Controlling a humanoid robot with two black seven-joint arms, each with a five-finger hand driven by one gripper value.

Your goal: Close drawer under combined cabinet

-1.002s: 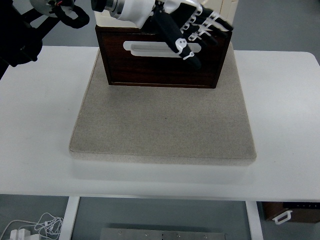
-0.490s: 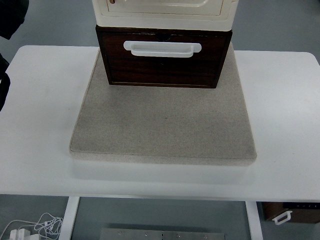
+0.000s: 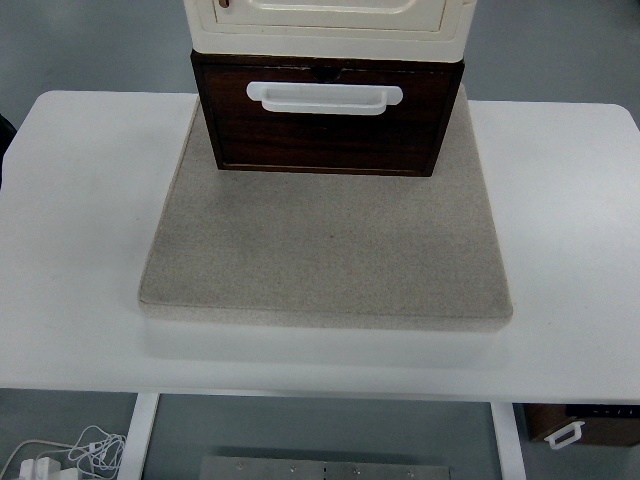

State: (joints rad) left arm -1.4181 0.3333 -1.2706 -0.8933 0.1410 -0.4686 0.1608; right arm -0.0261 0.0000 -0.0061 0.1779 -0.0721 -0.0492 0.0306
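The dark wooden drawer (image 3: 328,125), white handle (image 3: 324,97) in front, sits under the cream cabinet (image 3: 325,22); no fingers visible.

A grey mat (image 3: 325,255) lies on the white table (image 3: 560,200); white cables (image 3: 70,452) lie on the floor below

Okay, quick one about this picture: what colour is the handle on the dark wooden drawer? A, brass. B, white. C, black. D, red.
B: the handle is a white bar across the upper front of the dark brown drawer, which sits under the cream cabinet on the grey mat.
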